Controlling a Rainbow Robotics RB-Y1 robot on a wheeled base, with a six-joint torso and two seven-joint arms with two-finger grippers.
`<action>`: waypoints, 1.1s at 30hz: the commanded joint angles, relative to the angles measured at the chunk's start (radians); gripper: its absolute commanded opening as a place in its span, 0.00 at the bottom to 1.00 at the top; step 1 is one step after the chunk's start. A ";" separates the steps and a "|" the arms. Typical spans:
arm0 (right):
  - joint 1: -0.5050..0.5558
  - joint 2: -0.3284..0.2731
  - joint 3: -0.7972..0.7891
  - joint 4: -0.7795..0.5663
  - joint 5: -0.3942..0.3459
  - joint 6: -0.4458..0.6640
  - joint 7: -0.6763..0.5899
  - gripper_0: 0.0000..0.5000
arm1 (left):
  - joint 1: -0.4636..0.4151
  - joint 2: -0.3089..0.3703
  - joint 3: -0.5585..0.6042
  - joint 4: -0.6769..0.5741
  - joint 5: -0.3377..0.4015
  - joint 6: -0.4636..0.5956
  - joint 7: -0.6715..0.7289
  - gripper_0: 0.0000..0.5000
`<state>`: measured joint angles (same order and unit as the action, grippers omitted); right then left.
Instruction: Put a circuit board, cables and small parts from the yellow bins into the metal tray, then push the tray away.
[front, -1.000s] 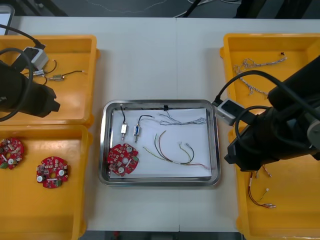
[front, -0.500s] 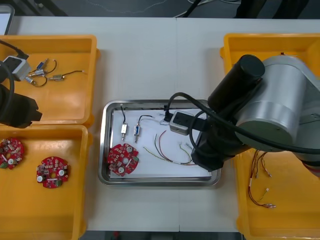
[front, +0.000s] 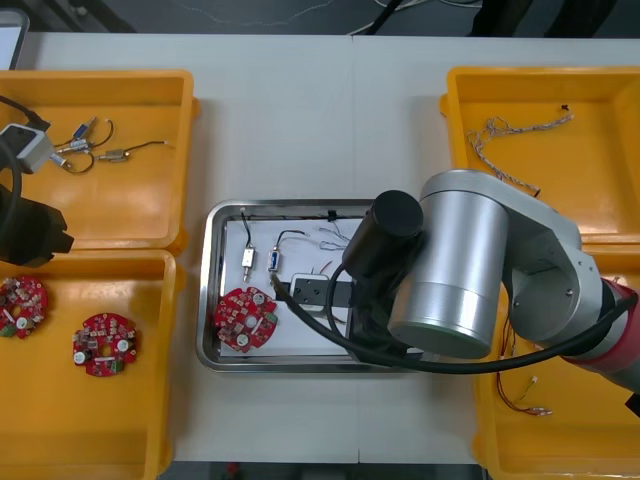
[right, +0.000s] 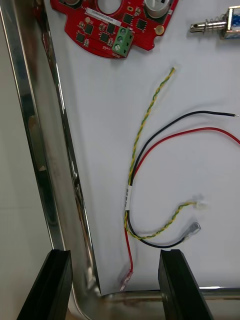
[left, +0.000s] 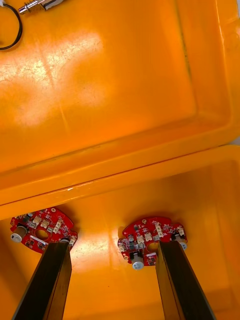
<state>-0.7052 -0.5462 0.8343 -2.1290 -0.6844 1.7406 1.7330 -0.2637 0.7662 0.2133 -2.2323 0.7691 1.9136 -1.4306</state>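
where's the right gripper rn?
In the right wrist view, the open right gripper straddles the rim of the shiny metal tray near a corner, beside the ends of the red and yellow cable.

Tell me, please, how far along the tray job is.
Done, it seems: the shiny metal tray holds a round red circuit board, small metal parts and red, black and yellow cables. In hand: the right pincer hangs open over a tray corner, gripping nothing. The left pincer hovers open above the left yellow bins. Left: pushing the tray away.

Light table (front: 300, 120), four yellow bins (front: 130, 205) flanking a metal tray (front: 206, 290)
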 joint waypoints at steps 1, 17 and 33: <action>-0.065 0.051 0.063 0.038 0.009 -0.016 0.011 1.00 | 0.024 0.041 0.034 -0.036 0.013 0.006 0.033 1.00; -0.119 0.146 0.218 0.143 0.085 -0.018 0.034 1.00 | 0.024 0.039 0.034 -0.036 0.042 0.006 0.039 1.00; -0.069 0.166 0.273 0.141 0.169 -0.052 0.031 1.00 | 0.026 0.039 0.034 -0.036 0.052 0.006 0.039 1.00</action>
<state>-0.7860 -0.4164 1.0827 -1.9757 -0.5408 1.7061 1.7426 -0.2606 0.7664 0.2141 -2.2353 0.8123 1.9136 -1.4306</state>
